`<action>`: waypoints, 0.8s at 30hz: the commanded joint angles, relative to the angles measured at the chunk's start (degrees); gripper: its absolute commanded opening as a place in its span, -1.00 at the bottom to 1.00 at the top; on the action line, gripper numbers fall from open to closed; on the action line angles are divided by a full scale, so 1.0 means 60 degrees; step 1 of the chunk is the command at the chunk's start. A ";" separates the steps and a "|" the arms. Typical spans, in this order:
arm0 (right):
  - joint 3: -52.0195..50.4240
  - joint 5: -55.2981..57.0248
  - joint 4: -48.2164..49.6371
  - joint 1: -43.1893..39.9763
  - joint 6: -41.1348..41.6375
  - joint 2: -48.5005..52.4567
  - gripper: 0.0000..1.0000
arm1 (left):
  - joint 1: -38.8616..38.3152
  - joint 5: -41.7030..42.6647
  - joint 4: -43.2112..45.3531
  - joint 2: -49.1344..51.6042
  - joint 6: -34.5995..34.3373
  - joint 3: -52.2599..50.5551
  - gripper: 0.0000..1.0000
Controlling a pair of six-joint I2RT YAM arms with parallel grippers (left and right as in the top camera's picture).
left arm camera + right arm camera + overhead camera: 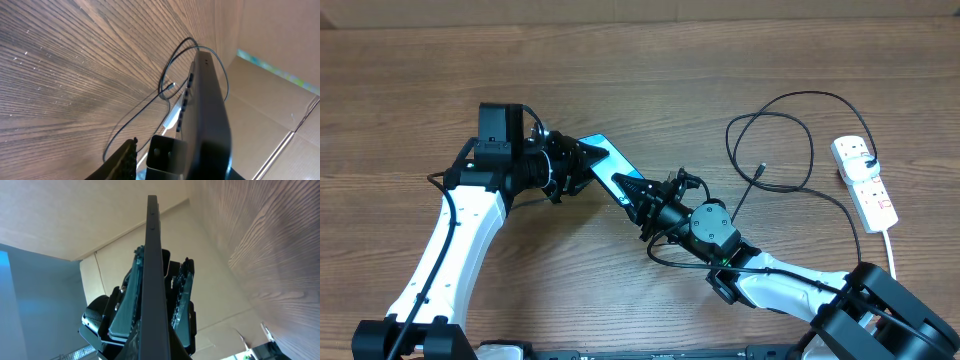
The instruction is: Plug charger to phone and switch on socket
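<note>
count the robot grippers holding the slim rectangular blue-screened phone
1. The left gripper is open around the upper-left end of the slim rectangular blue-screened phone. The right gripper grips its lower-right end. No other gripper is in view.

A brown wood-grain table [650,60] backed by what looks like cardboard panels [270,85] (creased, pale tan).

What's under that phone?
Only wood table shows around the phone, gripped by the right tool. Directly beneath is hidden by them.
</note>
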 commanded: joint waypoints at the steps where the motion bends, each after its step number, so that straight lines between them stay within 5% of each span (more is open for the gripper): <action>1: 0.0226 0.0011 0.0262 0.0080 0.1319 -0.0098 -0.92 | -0.0051 -0.0095 0.0029 -0.0029 -0.0029 -0.0015 -0.39; 24: 0.0226 0.0208 0.0084 0.0080 0.1322 -0.0098 -0.92 | -0.0051 -0.0004 0.0528 -0.0029 -0.0794 -0.0015 -0.74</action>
